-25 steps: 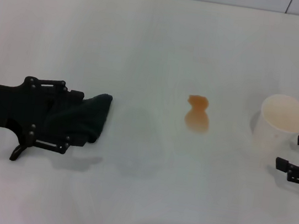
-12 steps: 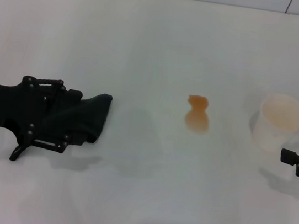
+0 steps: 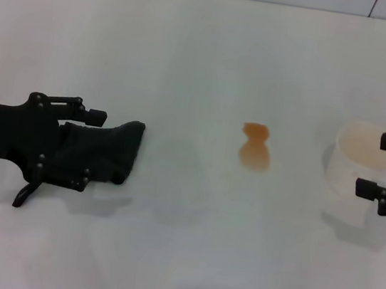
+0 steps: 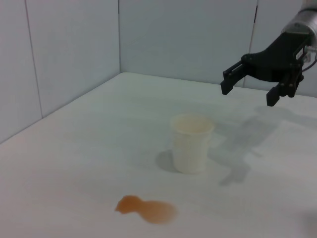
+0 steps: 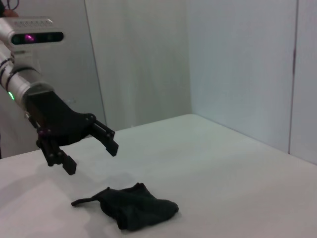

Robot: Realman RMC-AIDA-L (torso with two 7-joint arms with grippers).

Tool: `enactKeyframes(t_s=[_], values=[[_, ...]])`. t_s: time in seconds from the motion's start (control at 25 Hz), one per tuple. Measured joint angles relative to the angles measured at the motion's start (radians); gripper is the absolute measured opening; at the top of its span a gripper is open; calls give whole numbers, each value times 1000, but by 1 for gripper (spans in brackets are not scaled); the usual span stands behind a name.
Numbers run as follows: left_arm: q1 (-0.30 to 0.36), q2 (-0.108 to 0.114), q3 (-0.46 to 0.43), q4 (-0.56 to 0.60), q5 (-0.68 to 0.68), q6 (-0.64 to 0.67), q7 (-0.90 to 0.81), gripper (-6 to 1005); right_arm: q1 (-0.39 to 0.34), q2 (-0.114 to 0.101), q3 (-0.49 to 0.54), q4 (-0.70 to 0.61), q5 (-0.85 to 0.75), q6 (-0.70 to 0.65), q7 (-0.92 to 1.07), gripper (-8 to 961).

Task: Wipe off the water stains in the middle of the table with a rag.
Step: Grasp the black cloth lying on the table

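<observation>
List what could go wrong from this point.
The left hand hangs open above the rag, not gripping it; a shallow grab may catch only an edge. The right hand is open close to the paper cup, which it could tip. The stain lies between, unwiped.

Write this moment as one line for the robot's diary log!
left claw: open, above rag | right claw: open, raised near paper cup | water stains: unwiped
</observation>
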State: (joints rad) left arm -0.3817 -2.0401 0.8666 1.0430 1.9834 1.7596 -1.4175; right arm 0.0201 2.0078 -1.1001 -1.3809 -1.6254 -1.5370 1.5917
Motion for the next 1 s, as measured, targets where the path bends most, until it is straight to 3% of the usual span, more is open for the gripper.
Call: enactKeyframes(t_s=[1.0], values=[[-22,5,0,-4,-12,-27,0,876,201,-1,-128,-179,-313,13,300,845]])
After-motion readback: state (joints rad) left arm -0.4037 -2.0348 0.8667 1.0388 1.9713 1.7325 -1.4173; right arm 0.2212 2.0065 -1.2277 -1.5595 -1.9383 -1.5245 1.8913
